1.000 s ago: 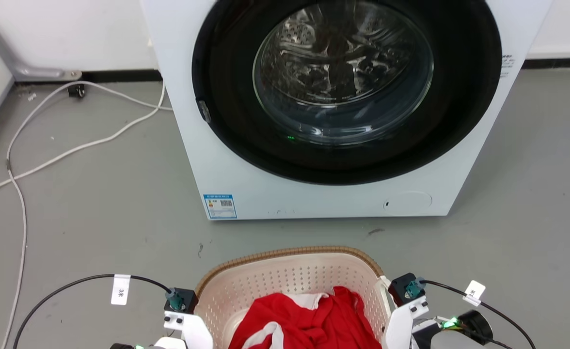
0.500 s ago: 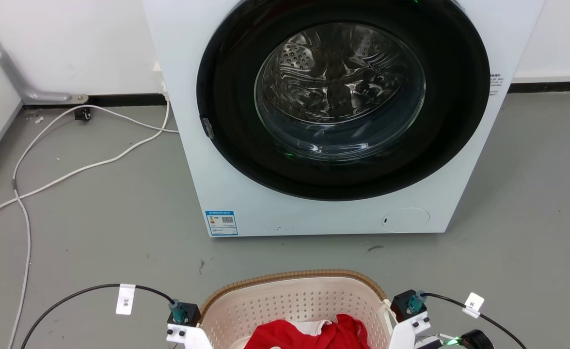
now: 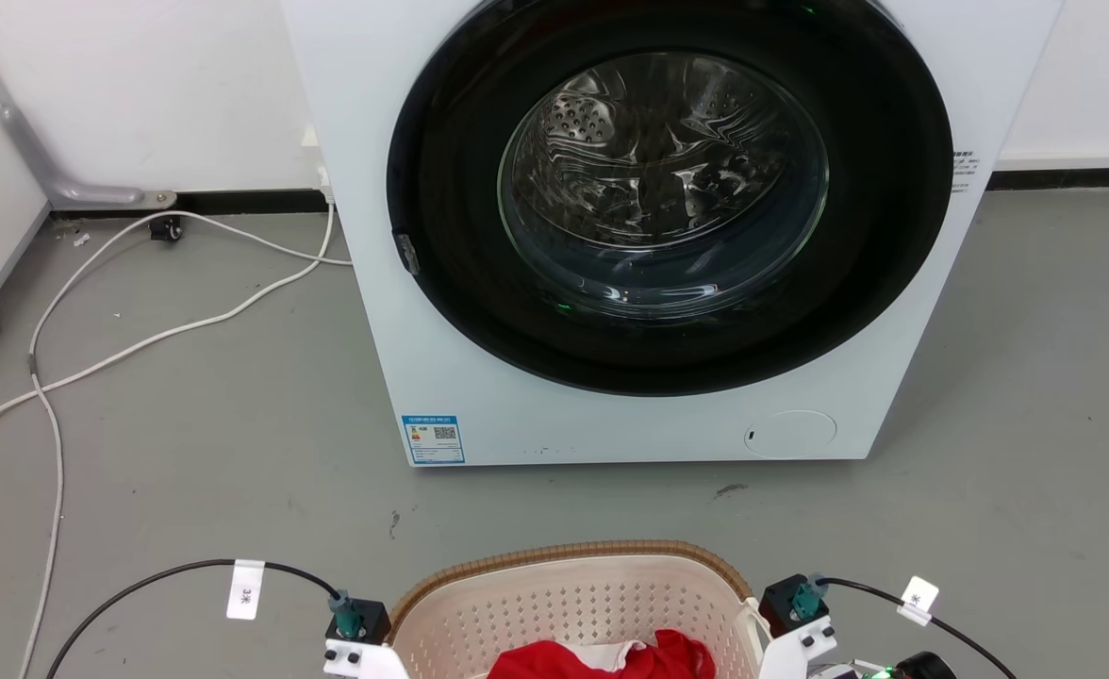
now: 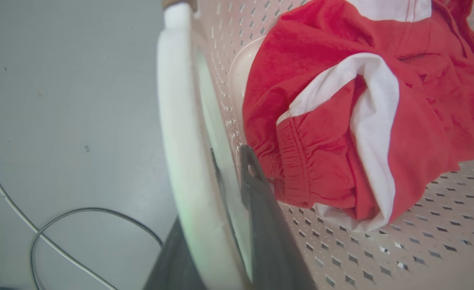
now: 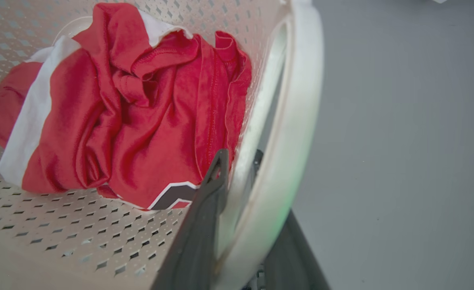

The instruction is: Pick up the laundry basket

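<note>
- Head view: the laundry basket [image 3: 569, 604] sits at the bottom edge, between the left wrist [image 3: 356, 627] and the right wrist [image 3: 795, 608]. The washing machine [image 3: 611, 424] stands beyond it.
- Left wrist view: the left gripper [image 4: 213, 189] has its jaws clamped across the basket's white loop handle [image 4: 180, 121], one finger outside and one inside. A red garment [image 4: 333, 133] lies just inside the inner finger.
- Right wrist view: the right gripper [image 5: 239, 161] grips the opposite handle [image 5: 297, 121] the same way, with the garment bunched against its inner finger.

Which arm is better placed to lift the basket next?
Neither alone: the left gripper grips the basket at its left handle, the right gripper at its right handle; a level lift likely needs both.
</note>
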You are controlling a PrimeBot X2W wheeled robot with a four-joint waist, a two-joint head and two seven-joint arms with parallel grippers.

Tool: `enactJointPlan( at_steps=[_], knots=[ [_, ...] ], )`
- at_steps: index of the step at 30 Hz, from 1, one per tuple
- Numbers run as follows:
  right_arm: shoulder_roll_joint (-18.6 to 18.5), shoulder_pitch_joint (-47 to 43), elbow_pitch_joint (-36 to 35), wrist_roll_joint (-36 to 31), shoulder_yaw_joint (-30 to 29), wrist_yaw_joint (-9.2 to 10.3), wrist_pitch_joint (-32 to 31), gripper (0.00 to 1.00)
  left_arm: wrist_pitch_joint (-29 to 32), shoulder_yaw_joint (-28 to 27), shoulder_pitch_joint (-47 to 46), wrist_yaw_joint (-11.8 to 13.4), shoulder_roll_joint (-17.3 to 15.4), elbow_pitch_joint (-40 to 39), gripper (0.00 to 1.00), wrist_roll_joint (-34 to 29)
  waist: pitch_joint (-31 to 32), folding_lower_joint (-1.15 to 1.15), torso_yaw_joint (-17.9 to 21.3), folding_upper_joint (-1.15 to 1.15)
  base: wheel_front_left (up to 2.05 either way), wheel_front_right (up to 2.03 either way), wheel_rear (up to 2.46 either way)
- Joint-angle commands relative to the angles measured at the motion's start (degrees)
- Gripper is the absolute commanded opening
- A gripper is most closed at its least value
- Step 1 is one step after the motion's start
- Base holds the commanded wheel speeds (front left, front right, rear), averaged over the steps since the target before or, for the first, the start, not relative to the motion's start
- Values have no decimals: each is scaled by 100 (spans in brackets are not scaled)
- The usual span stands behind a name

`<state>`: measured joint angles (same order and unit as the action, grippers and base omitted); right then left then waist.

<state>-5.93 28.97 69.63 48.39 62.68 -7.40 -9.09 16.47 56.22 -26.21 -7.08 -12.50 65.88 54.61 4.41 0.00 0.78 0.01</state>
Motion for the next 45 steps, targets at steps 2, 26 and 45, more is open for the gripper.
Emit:
enactJointPlan(
  at_steps=[2,26,45],
  knots=[
    [-63,29,-27,49,70,-16,22,0,60,104,-11,-66,-62,6,0,24,5,0,-4,-1,0,0,0],
    [-103,114,64,576,587,-16,26,0,43,630,-155,-63,-125,38,0,546,-1,0,-20,-1,0,0,0],
    [-135,160,94,834,839,-16,52,0,-37,930,-205,-62,-94,117,0,870,31,0,-1,-1,0,0,0]
  ],
)
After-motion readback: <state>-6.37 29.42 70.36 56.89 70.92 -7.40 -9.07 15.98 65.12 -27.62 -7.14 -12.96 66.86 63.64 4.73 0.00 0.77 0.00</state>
